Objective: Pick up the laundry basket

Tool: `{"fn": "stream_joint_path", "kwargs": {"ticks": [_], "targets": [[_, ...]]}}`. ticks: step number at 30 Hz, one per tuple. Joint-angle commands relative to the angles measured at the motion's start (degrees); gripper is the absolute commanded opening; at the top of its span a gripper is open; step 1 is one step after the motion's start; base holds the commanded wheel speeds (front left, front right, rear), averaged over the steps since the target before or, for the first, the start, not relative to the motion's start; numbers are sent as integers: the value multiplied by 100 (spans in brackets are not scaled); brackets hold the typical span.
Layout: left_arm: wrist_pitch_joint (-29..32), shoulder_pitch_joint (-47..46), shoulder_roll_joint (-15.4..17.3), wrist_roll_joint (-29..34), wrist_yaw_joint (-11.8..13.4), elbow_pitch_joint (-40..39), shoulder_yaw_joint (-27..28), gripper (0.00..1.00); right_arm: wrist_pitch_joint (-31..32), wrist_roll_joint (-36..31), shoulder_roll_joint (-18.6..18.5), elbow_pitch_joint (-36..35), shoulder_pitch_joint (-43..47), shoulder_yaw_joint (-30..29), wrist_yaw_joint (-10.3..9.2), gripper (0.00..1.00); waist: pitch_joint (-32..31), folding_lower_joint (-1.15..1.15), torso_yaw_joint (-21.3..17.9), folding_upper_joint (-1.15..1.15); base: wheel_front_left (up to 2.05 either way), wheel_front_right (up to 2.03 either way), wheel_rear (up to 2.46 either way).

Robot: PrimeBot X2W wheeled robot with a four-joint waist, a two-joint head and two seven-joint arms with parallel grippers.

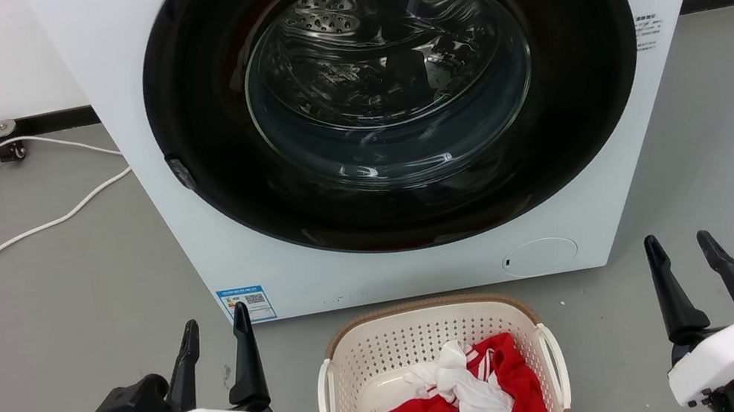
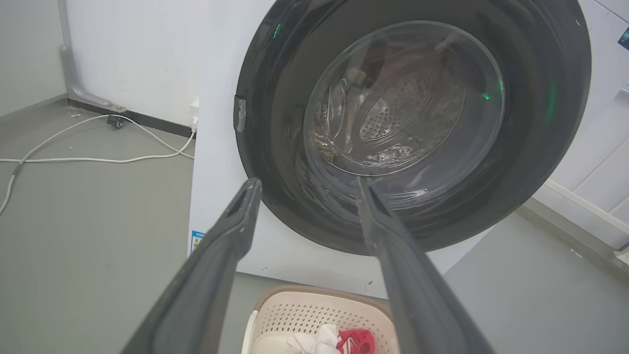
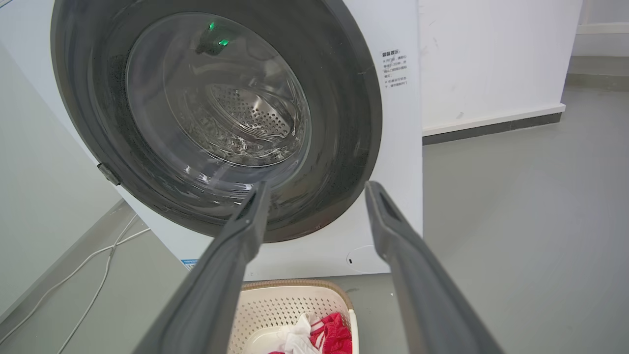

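The laundry basket [image 1: 427,335] is cream with perforated walls, a brown rim and white side handles. It stands on the floor just in front of the washing machine, holding red and white clothes [image 1: 462,401]. My left gripper [image 1: 215,322] hovers open to the basket's left, fingers pointing up the head view, apart from it. My right gripper [image 1: 679,240] is open to the basket's right, also apart. The left wrist view catches the laundry basket [image 2: 314,307] at the bottom between the open left gripper [image 2: 307,183]; the right wrist view has the laundry basket [image 3: 290,300] low between the open right gripper [image 3: 317,186].
A white front-loading washing machine [image 1: 127,89] with its round dark door [image 1: 392,88] shut stands right behind the basket. White cables [image 1: 3,240] trail over the grey floor at the left. A white wall with a dark skirting runs behind.
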Motion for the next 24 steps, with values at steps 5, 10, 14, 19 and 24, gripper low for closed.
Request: {"fn": "stream_joint_path", "kwargs": {"ticks": [5, 10, 14, 19, 24], "targets": [[-141, -137, 27, 501, 57, -10, -53, 100, -72, -519, 1, -82, 51, -5, 0, 100, -13, 0, 17, 0, 0, 0, 0], [-206, -136, 28, 763, 78, -1, -81, 100, -79, -788, 2, -107, 79, -37, 0, 100, -23, 0, 24, 0, 0, 0, 0], [-255, -135, 27, 955, 93, 43, -98, 100, -37, -946, 4, -98, 110, -74, 0, 100, -32, 0, 25, 0, 0, 0, 0], [-315, -164, 33, 1183, 105, 119, -122, 100, -24, -1158, 5, -89, 136, -96, -1, 100, -36, 0, 21, 0, 0, 0, 0], [-364, -201, 45, 1408, 128, 181, -131, 100, -49, -1342, 6, -99, 160, -110, -1, 100, -26, 0, 13, 0, 0, 0, 0]]}}
